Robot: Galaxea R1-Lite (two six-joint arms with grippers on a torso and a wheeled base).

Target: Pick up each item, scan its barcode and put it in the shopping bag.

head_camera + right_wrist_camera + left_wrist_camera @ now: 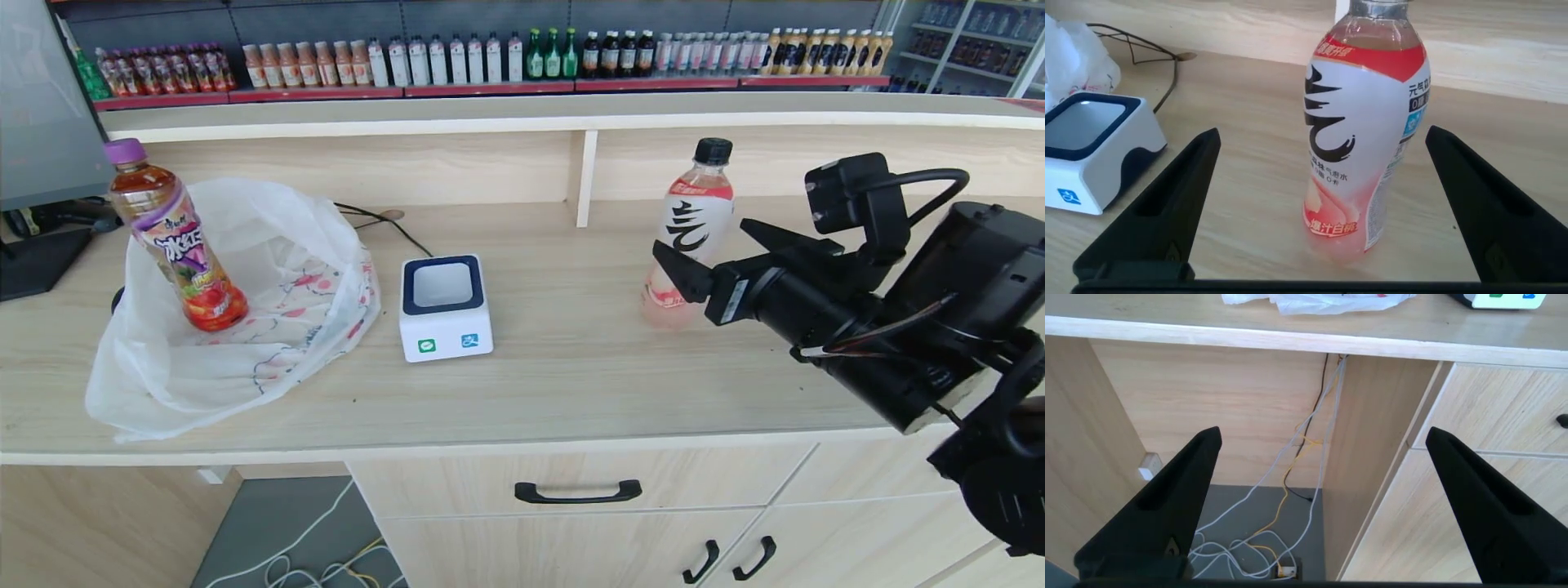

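Presently right claw (700, 238) gapes near upright pink bottle (696, 200).

A wooden counter (571, 384) has drawers (457, 482) with black handles (578, 492). Behind it a shelf (490, 88) carries rows of drinks (457, 59). A dark panel, perhaps a monitor (41, 98), stands at the left. Cables (1290, 482) hang beneath the counter.

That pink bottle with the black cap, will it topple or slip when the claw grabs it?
The pink bottle stands tall and narrow, so a sideways nudge would likely tip it. Its glossy label probably feels slick.
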